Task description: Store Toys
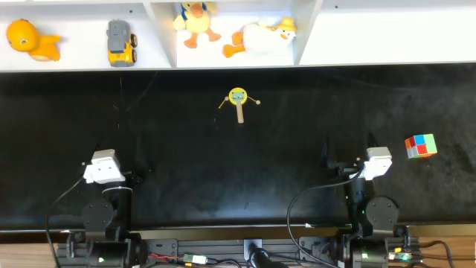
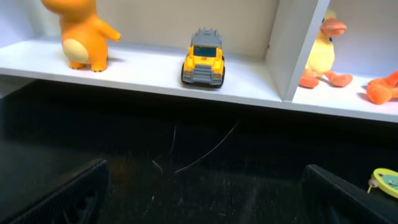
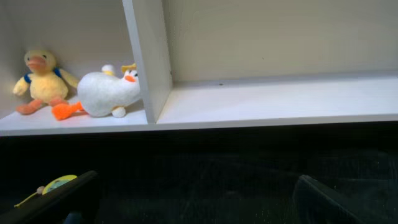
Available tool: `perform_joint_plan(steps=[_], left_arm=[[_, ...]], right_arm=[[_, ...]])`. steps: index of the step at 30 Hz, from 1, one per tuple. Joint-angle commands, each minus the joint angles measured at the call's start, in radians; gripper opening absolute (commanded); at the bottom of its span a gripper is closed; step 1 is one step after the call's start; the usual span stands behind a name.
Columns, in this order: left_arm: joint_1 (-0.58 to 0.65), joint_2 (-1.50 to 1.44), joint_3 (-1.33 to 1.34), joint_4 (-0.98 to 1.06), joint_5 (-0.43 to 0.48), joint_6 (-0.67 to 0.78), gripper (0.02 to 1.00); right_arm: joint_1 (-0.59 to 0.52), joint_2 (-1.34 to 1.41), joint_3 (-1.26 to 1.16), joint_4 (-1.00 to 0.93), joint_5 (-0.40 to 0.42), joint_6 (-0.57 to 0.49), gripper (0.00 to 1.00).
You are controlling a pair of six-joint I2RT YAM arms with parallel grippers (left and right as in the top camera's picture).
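A small rattle drum (image 1: 239,100) with a wooden handle lies on the black table (image 1: 223,171), in the middle near the shelf. It shows at the edge of the left wrist view (image 2: 387,180) and of the right wrist view (image 3: 53,185). A multicoloured cube (image 1: 420,146) sits at the table's right side. My left gripper (image 1: 104,165) (image 2: 202,171) is drawn back near its base at the lower left, open and holding nothing. My right gripper (image 1: 375,161) (image 3: 199,180) rests near its base at the lower right, also open, with the cube just to its right.
A white shelf (image 1: 372,45) runs along the table's far edge. It holds an orange figure (image 1: 28,39) (image 2: 84,34), a yellow truck (image 1: 120,43) (image 2: 203,57), a yellow duck plush (image 1: 196,22) (image 3: 40,81) and a white duck plush (image 1: 260,37) (image 3: 109,93). The right compartment (image 3: 280,99) is bare.
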Motion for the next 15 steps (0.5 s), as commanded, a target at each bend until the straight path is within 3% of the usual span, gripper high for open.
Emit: perform_joint_plan(steps=[1, 15], left_arm=[[-0.003, -0.014, -0.002, -0.005, -0.014, 0.087, 0.998], [-0.003, -0.013, -0.002, -0.004, -0.011, 0.102, 0.998]], right_arm=[[0.004, -0.009, -0.013, 0.004, -0.004, 0.004, 0.996], [0.004, -0.009, -0.013, 0.004, -0.004, 0.004, 0.996]])
